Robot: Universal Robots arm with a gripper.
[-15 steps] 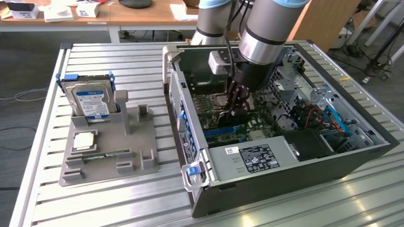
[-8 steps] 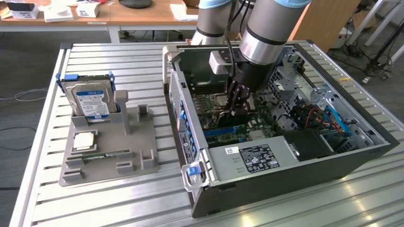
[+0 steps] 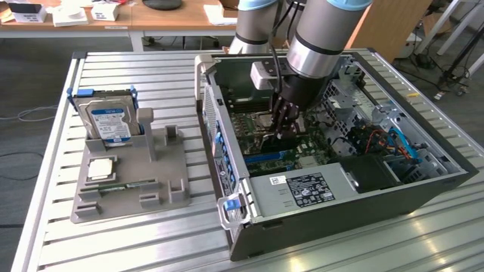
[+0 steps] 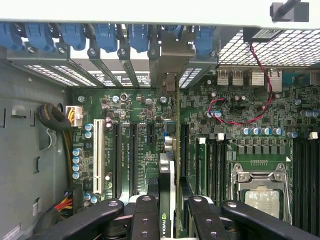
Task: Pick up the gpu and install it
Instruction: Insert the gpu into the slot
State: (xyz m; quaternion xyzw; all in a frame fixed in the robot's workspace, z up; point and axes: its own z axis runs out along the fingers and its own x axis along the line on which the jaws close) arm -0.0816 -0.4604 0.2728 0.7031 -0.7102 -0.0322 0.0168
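Black fingers of the gripper sit closest to the wrist camera, two linked pads on each side. They are partly closed and clamped on the gpu, which stands edge-on between them.

- gpu: black cooler face with a green logo against one set of pads, thin green board edge against the other. The card runs straight out beyond the fingertips to its metal end bracket, which meets the rear slot frame of the case.
- Card is upright over the motherboard, in line with the black expansion slots. Cannot tell whether its edge connector is down in a slot.
- Beyond the fingertips, along the rear frame: row of blue slot latches.
- To the cooler side of the gripper: long white slot, then a bundle of yellow and black power wires.
- To the board side of the gripper: processor socket with its metal frame, and a looping red wire further out.

Exterior view: arm reaches down into the open computer case, gripper low over the board near the middle of the case. Just beside the gripper, toward the camera, the power supply with its white label.

Well apart from the gripper, toward the exterior view's left, a grey fixture tray on the slatted table. It holds an upright hard drive, a processor chip lying flat, and a narrow memory stick just beside the chip.
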